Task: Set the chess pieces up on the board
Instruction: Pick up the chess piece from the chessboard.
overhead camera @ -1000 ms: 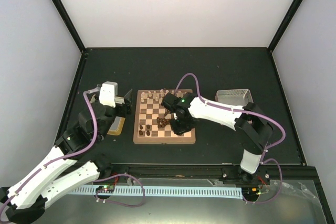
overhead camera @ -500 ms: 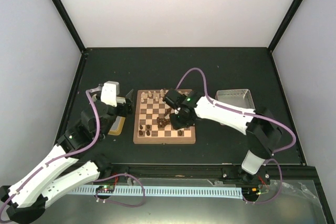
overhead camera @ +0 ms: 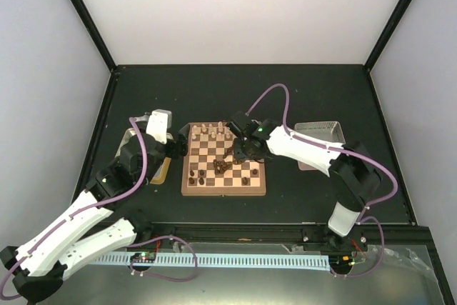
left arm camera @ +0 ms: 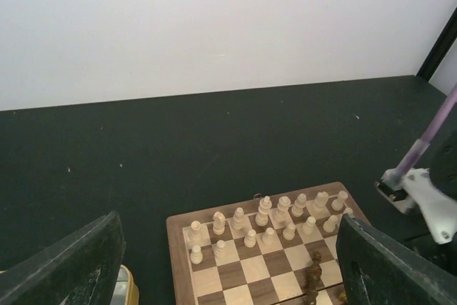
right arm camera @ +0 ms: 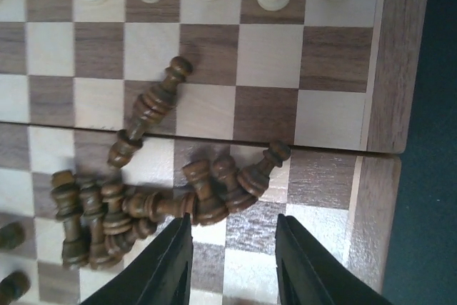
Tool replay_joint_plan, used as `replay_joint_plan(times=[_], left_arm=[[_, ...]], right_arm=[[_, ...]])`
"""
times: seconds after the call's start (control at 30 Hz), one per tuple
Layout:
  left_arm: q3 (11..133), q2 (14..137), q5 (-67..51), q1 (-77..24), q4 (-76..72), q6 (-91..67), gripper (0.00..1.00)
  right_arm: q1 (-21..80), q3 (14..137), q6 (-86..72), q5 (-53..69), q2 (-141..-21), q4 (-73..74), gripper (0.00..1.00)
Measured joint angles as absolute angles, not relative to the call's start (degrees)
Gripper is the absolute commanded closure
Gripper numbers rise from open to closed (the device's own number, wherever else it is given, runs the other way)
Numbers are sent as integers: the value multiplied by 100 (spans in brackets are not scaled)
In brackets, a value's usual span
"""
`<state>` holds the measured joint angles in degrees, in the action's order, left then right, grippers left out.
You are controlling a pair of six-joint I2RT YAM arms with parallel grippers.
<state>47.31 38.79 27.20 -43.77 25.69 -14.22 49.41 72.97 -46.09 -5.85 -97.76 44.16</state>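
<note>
The board [overhead camera: 223, 189] lies between my arms. Cream pieces [overhead camera: 211, 132] stand in two rows at its far edge. Several dark pieces [overhead camera: 221, 166] lie in a heap mid-board, and a few dark pieces stand near the front edge. My right gripper [overhead camera: 246, 151] hovers over the board right of the heap. In the right wrist view it [right arm camera: 232, 262] is open and empty, just short of the fallen dark pieces [right arm camera: 214, 187]. My left gripper [overhead camera: 178, 148] is at the board's left edge. In the left wrist view it [left arm camera: 228, 273] is wide open over the board [left arm camera: 174, 251], facing the cream pieces [left arm camera: 264, 223].
A gold-rimmed tray [overhead camera: 161, 171] sits left of the board under my left arm. A grey box [overhead camera: 318, 132] stands at the right. Black frame posts rise at the table's far corners. My right arm [left arm camera: 421, 194] shows in the left wrist view.
My right gripper has moved from the board's near right part toward the far side. My left gripper has moved right, closer to the board's left edge.
</note>
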Motion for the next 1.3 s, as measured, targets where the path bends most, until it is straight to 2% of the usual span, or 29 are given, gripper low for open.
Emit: replay_joint_plan(times=[0.1, 0.37, 0.67, 1.3], left_arm=[[4731, 3903, 2670, -4355, 2569, -1439, 21], [4731, 4029, 2580, -4342, 2569, -1481, 21], [4731, 4071, 2526, -4300, 2571, -1511, 24], [4731, 4176, 2401, -4202, 2574, -1520, 24]], right_arm=[[4934, 7306, -4779, -670, -10040, 4344, 75], [4912, 7352, -4963, -753, -10453, 4233, 76], [4908, 7369, -5061, -963, -10597, 4141, 81], [4814, 7347, -5175, -976, -10779, 4042, 74]])
